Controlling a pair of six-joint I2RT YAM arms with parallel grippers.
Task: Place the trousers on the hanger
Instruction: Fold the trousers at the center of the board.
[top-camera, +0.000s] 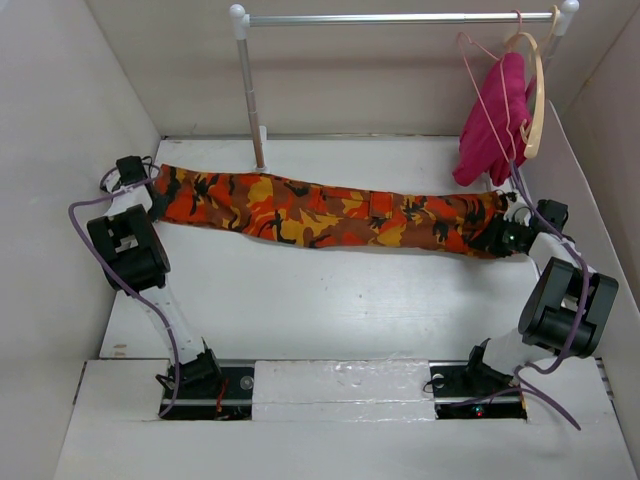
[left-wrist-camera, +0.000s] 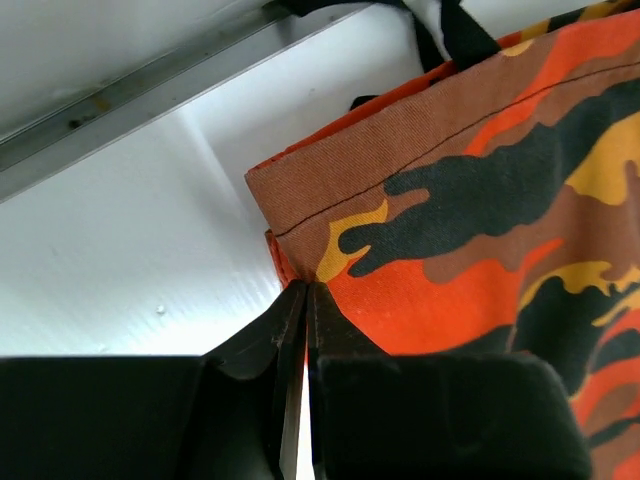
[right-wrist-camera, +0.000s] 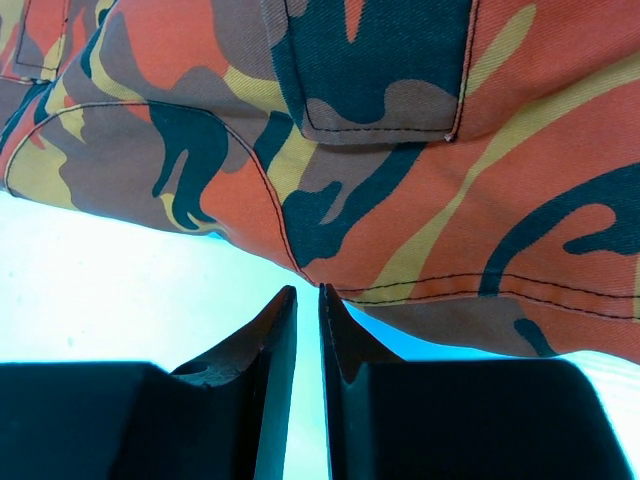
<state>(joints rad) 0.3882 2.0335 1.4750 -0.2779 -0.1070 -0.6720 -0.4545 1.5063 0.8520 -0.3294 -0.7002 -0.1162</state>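
The trousers (top-camera: 320, 212), a long band of twill-woven cloth in orange, red, yellow and dark camouflage, are stretched left to right across the far half of the white worktop (top-camera: 330, 300). The stitched hem corner is pinched at the tips of the left end effector (left-wrist-camera: 305, 290), whose fingers are closed to a thin slit. The right end effector (right-wrist-camera: 308, 290) is likewise clamped on a seamed edge below a sewn pocket.

The hanger (top-camera: 474, 66), a thin pink wire triangle, is hung at the far right of a metal rail (top-camera: 400, 18). A limp magenta cloth (top-camera: 492, 120) is draped there and a pale curved wooden hanger (top-camera: 540, 95) is beside it.

The step in hand is judged to be straightening the spread garment on the worktop. Both grips are best kept firm and level, with the cloth held taut so it does not wrinkle. It should later be lifted together and draped evenly over the wire's lower bar, since soft fabric is likely to slide off a slim wire.
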